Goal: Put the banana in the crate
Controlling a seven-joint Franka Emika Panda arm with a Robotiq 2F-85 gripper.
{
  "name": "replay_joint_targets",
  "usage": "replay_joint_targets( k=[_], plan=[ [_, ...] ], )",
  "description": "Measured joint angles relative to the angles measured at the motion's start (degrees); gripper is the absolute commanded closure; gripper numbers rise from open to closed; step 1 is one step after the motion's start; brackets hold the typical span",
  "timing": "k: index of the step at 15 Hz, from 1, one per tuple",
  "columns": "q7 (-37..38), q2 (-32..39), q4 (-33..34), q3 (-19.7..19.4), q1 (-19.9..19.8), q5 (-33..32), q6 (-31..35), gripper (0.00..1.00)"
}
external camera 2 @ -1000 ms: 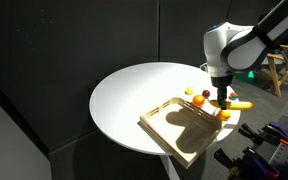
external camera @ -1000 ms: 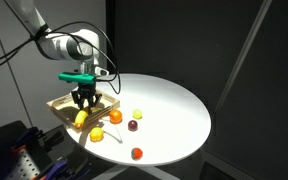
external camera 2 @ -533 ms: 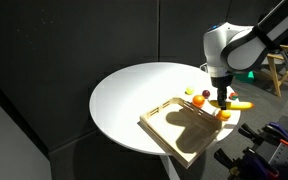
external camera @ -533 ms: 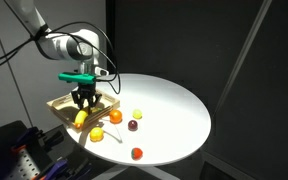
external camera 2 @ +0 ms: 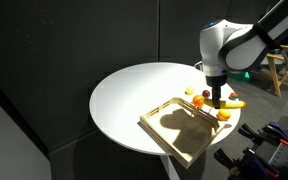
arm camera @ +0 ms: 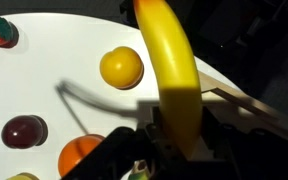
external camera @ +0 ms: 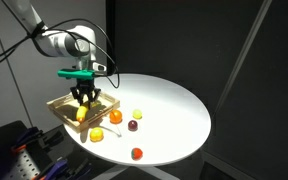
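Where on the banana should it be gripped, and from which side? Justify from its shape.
Across its narrow width, coming from above: the banana is long and curved, so only its slim sides fit between the jaws, as the gripper holds it now.

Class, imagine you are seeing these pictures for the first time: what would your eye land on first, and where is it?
First comes the bright yellow banana, clamped in the claw and filling the middle of the wrist view. Next is the round white table, bright against the dark room, with the light wooden crate at its edge below the claw. A round yellow fruit and an orange fruit lie on the white top nearby.
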Motion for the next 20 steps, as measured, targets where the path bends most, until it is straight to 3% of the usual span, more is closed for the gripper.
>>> replay_joint_targets(
  k=[13, 20],
  plan=[
    [-5.71, 1.32, 3.66, 5.4, 4.97, 3.19, -2.4, 0.84],
    [-7.99, 6.07, 5.09, 6.22, 5.13, 3.21, 3.14, 0.84]
  ],
)
